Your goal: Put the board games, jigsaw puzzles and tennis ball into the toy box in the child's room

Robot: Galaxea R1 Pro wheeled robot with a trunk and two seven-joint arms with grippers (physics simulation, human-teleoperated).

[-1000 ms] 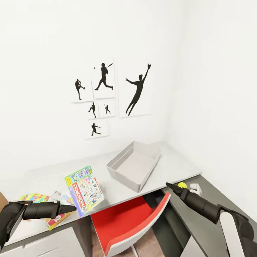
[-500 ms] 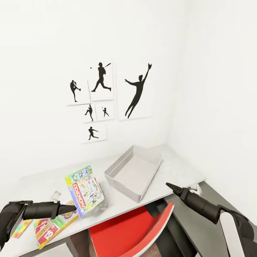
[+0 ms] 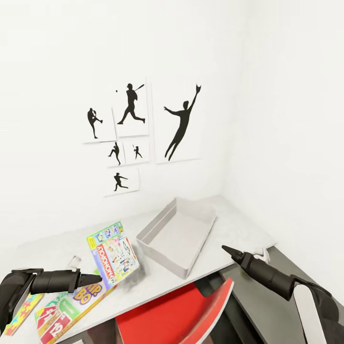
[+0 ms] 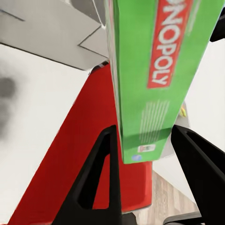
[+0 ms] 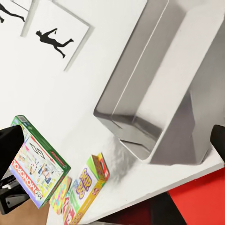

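Monopoly box (image 3: 113, 254) sits clamped in the left claw (image 3: 91, 279), held up on edge above the bench (image 3: 229, 229), tilted, printed face toward us in the head view. In the left wrist view we see both fingers (image 4: 101, 164) flanking the green side of the box, red logo running along it. Skip-Bo box (image 3: 71, 306) lies flat on the bench just below the left claw, near the front edge, and a jigsaw puzzle (image 3: 21, 308) lies flat beside it at the far left. We note the toy box (image 3: 176, 235) resting on the bench near the room's corner, set at an angle, grey and with nothing inside; the Monopoly box is just beside its near left corner, apart from it. Right claw (image 3: 224, 248) hangs over the bench's front right edge, carrying nothing; its tip looks pinched to a point, but we cannot tell for sure whether it is closed. Red chair (image 3: 177, 310) stands under the bench front. Baseball-player posters (image 3: 138, 131) hang on the white wall behind.
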